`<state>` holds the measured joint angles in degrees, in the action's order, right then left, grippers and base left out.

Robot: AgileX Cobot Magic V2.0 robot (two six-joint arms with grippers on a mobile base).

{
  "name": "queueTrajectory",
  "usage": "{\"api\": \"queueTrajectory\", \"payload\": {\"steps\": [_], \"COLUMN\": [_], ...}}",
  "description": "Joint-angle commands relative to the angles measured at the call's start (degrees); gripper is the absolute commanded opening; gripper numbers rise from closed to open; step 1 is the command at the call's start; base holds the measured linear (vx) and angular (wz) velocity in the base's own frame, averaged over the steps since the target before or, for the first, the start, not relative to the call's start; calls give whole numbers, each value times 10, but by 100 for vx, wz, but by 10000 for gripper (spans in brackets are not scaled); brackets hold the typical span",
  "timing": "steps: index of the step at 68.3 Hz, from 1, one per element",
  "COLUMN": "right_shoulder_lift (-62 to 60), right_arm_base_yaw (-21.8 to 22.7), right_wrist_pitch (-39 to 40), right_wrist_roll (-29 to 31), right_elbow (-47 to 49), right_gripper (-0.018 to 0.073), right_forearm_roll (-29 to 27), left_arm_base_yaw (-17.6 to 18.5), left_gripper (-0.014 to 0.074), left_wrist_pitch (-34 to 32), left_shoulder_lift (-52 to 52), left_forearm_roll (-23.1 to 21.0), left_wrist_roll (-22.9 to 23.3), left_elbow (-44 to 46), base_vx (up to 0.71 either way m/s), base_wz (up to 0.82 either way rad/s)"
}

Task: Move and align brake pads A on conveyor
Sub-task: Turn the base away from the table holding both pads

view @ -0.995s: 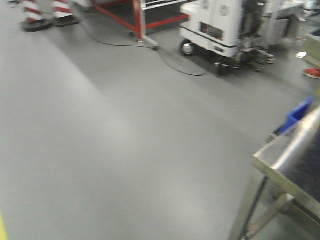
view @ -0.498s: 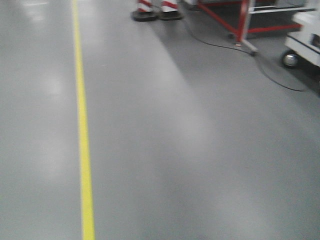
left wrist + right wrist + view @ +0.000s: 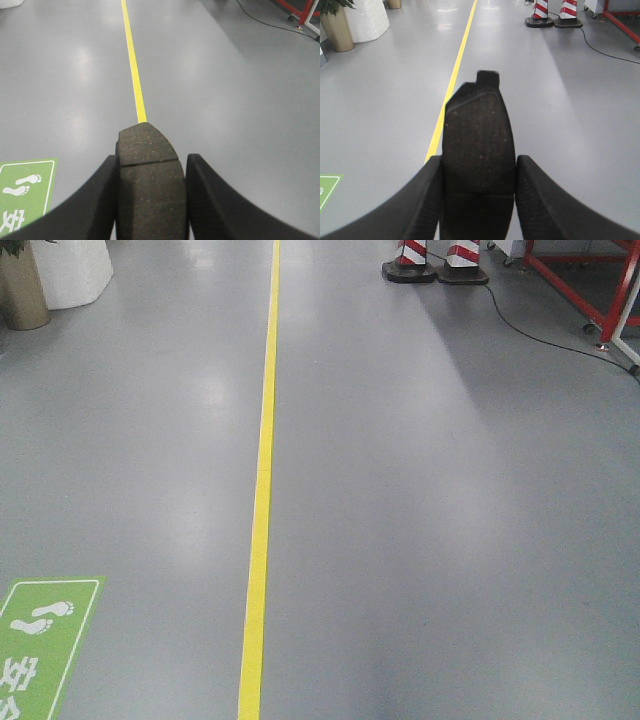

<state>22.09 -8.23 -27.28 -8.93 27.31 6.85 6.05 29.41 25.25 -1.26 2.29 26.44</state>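
Evidently mid-carry, with the placing yet to come. Holds a first brake pad [image 3: 149, 150] in the left gripper [image 3: 150, 167], clamped by its long edges between the two black fingers [image 3: 95, 200], thin groove across the face and rounded end pointing forward. Holds a second brake pad [image 3: 478, 130] in the right gripper [image 3: 479, 167] the same way, clenched edge to edge, with a small square tab sticking up at the far end. Has both pads up off a grey floor [image 3: 450, 540], over or just beside a yellow line [image 3: 262, 460] running away ahead. Shows no conveyor in any view: only the floor, a green footprint sign [image 3: 40, 640] at the lower left, two red-and-white striped posts [image 3: 435, 252], a red frame [image 3: 590, 280] at the upper right, and a planter [image 3: 20, 290] at the far left. Counts, then, as two pads picked up and on the way, none laid down or lined up as far as can be seen. Leaves, by this reckoning, the drive to the belt, the setting down of both pads, and the squaring of them against each other. Cannot place the other pads, nor tell of any already on the belt.
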Motion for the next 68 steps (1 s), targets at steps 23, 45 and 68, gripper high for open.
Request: {"api": "queueTrajectory", "payload": {"steps": [23,45,68], "right_shoulder_lift": [3,3,3], "right_arm_base_yaw": [1,1,1], "right_wrist_pitch": [55,55,55], "right_wrist_roll": [3,3,3], "right_elbow": [17,17,17], "right_gripper": [-10,-10,-10], "right_forearm_roll": [6,6,6], "left_arm_base_yaw": [3,3,3], "left_gripper": [-6,-6,-6], "left_wrist_pitch": [-56,-56,-56], "left_shoulder_lift": [4,4,4], "left_forearm_roll": [-4,-4,-4], "left_wrist_roll": [2,2,2], "left_elbow": [17,17,17], "base_vx": [9,29,44], "base_wz": [-3,8,-4]}}
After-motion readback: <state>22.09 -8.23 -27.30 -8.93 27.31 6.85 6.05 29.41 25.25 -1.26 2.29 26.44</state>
